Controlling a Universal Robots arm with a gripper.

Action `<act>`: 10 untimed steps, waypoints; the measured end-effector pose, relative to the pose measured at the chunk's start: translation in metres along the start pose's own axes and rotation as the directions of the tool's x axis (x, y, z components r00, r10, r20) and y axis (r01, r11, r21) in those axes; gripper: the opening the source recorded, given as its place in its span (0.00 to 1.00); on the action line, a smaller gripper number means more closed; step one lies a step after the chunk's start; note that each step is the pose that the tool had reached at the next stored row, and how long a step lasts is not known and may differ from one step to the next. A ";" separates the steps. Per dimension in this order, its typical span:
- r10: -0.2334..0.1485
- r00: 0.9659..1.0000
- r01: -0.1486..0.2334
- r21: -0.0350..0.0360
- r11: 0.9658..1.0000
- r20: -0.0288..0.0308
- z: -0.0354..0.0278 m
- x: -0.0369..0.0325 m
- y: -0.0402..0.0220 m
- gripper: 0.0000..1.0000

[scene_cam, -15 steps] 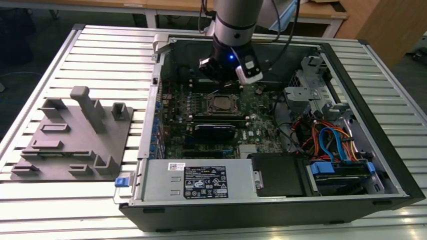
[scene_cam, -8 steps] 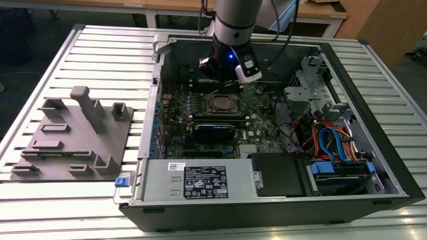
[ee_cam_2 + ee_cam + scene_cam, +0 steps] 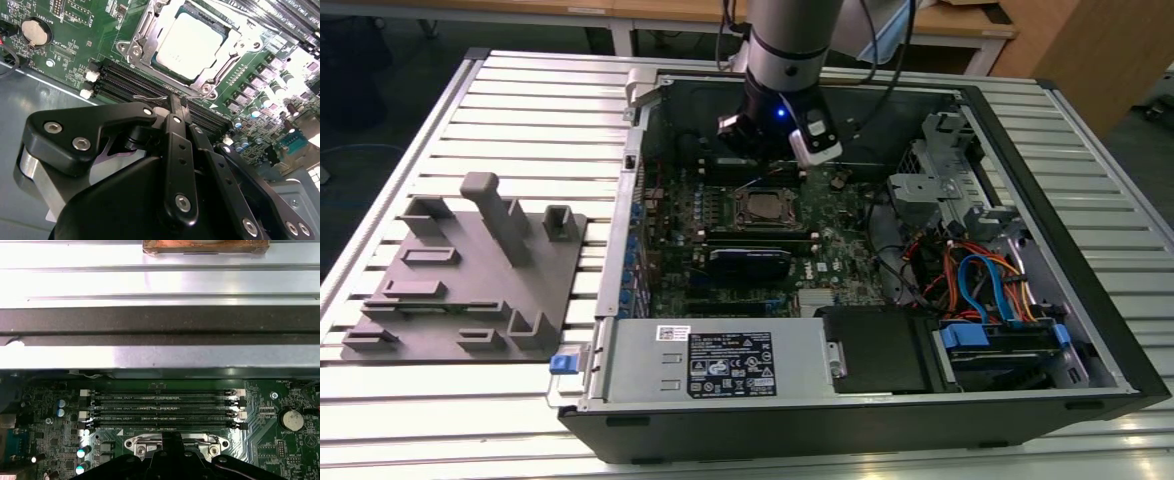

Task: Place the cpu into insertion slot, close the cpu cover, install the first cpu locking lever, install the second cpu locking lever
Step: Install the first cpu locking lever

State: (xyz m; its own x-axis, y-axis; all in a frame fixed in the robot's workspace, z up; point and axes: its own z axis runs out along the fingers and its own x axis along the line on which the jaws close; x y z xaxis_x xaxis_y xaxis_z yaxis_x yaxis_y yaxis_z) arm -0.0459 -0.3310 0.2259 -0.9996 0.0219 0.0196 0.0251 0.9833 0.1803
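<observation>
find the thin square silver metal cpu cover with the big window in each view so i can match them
Exterior view: the cpu cover sits in the middle of the green motherboard.
Second wrist view: it frames the pale silver square cpu, just beyond the long black memory slots.
First wrist view: its silvery edge shows between those slots and the black gripper.
Shared landmark: the memory slots, in both wrist views.

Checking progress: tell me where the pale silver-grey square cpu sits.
In the second wrist view, the cpu lies in the silver-rimmed insertion slot, beside the black memory slots.
</observation>
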 end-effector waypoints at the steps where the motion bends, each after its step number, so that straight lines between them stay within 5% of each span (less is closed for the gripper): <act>1: 0.000 1.000 0.000 0.000 1.000 0.000 0.0002 0.0000 0.0006 0.11; 10: 0.000 1.000 0.000 0.005 1.000 0.000 0.0053 0.0000 0.0071 0.11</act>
State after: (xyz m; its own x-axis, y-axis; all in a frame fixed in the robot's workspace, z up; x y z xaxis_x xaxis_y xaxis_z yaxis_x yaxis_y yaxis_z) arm -0.0458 -0.3230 0.2220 -0.9996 0.0220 0.0196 0.0251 0.9842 0.1755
